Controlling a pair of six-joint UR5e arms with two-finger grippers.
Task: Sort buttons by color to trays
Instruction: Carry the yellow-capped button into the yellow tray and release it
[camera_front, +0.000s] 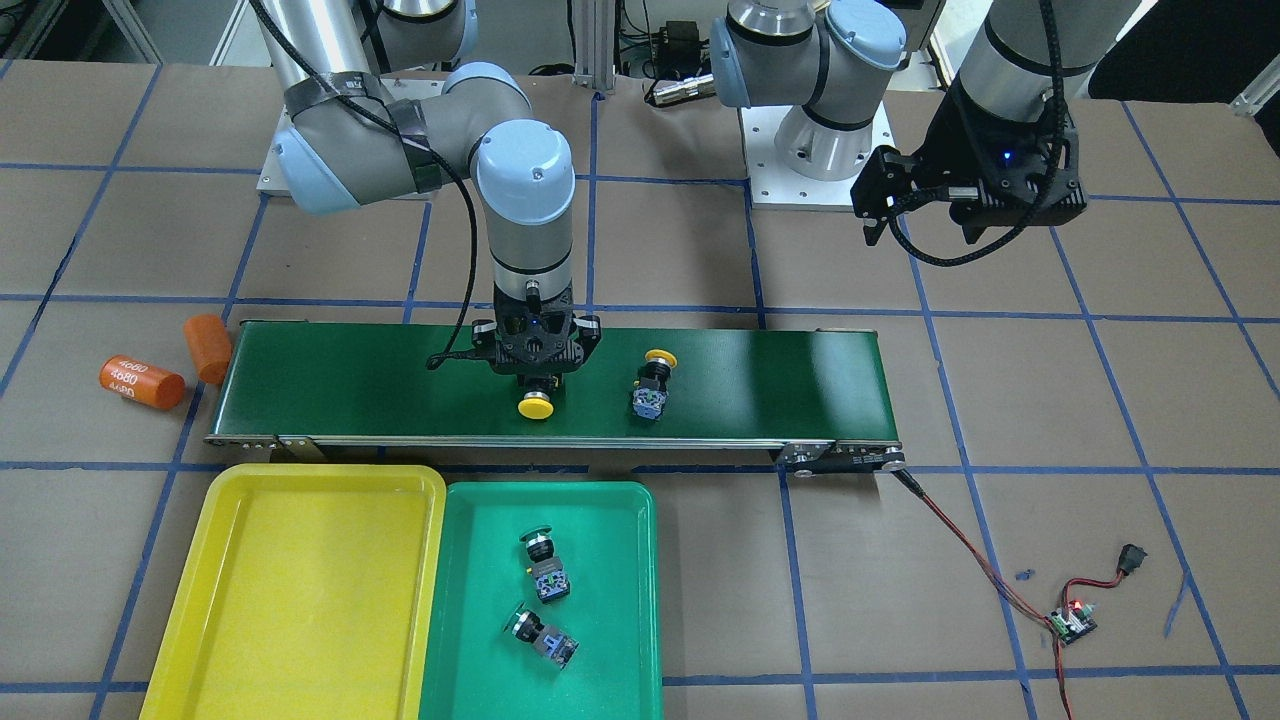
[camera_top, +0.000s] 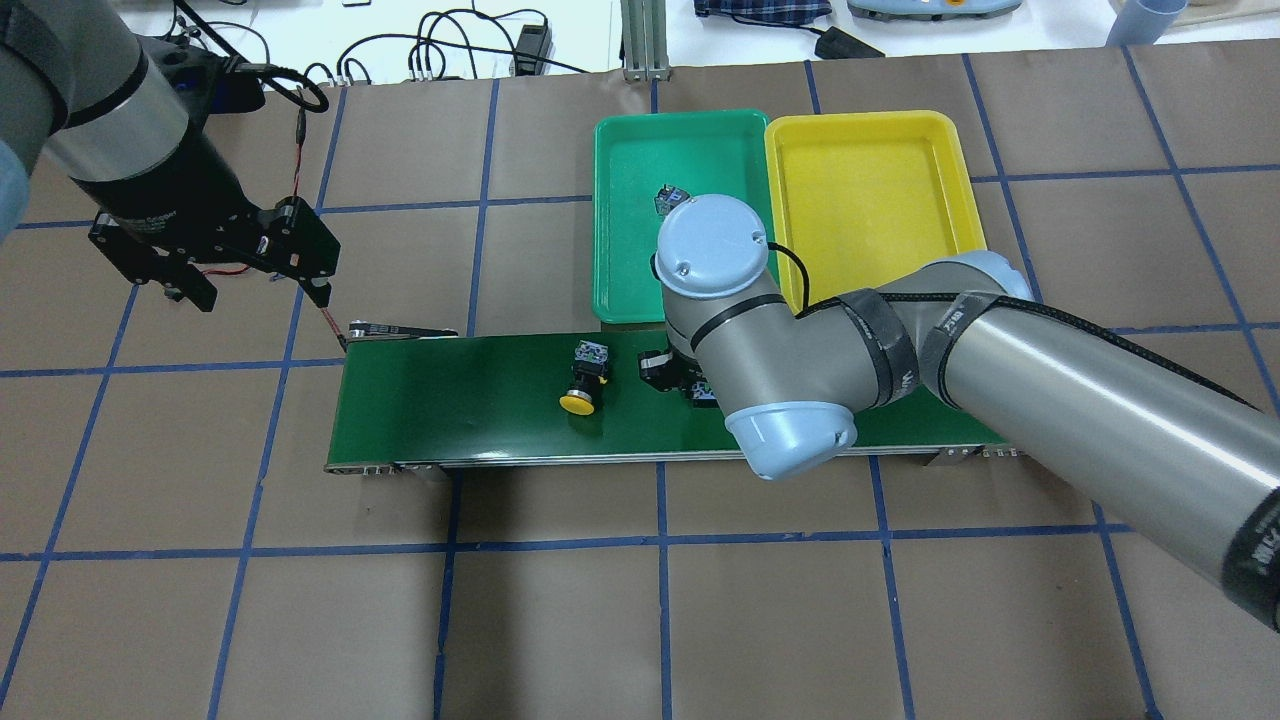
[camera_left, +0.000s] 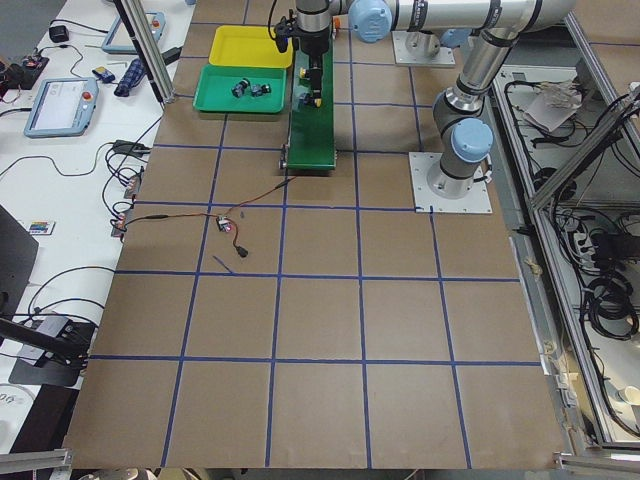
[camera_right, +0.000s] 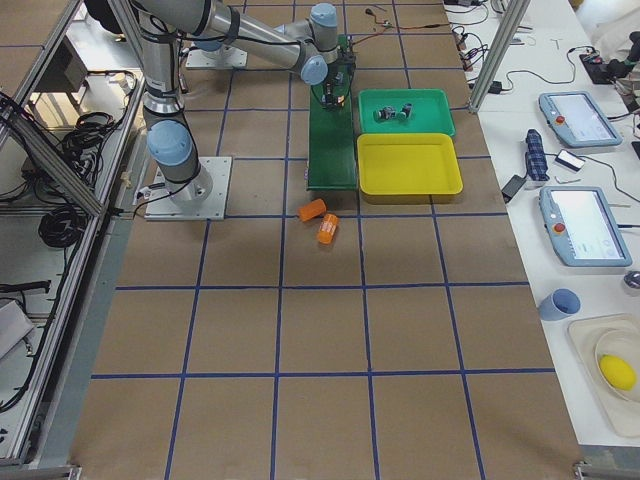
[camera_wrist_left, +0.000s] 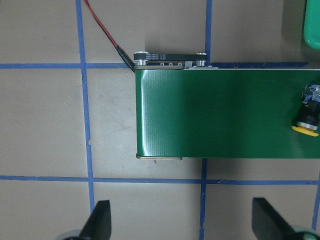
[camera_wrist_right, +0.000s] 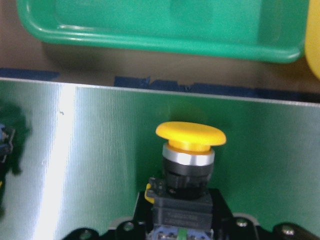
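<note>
The yellow button (camera_front: 537, 405) is on the belt (camera_front: 760, 370), lying on its side. Its long axis runs across the belt, with the cap pointing to 6 o'clock in the front-facing view, toward the trays. We cannot tell whether it rests on the belt or hangs just above it.

The right gripper (camera_front: 537, 385) stands straight over it. We judge its fingers to be closed on the black body behind the cap (the tips themselves are hidden). From there the yellow tray (camera_front: 300, 590) lies at about 8 o'clock, just past the belt's near edge, so the carry looks short and belongs to this arm.

The second yellow button (camera_front: 655, 385) sits at 3 o'clock from the first, cap toward 12. The green buttons (camera_front: 547, 578) lie in the green tray (camera_front: 480, 610).

The left gripper (camera_wrist_left: 181, 225) hovers beyond the belt's end, spread wide and holding nothing. In its wrist view the second yellow button lies at the right edge.
</note>
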